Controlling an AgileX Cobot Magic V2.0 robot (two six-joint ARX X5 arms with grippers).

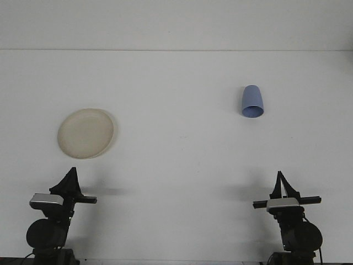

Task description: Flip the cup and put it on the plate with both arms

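Front view, blue cup (252, 101) far right, cream plate (86, 133) left, bare table (182, 154) between, gripper jaw states unclear.

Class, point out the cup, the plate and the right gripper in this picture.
cup (252, 101), front view, on its blue side wall
plate (86, 133), front view, on its bare cream centre
right gripper (282, 181), front view, between its dark fingertips

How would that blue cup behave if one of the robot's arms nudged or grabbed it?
The blue cup seems to lie on its side, so a gentle nudge would probably roll it. It looks like thin, stiff plastic, likely light for its size. Its smooth, tapered sides might slip in a loose grip.
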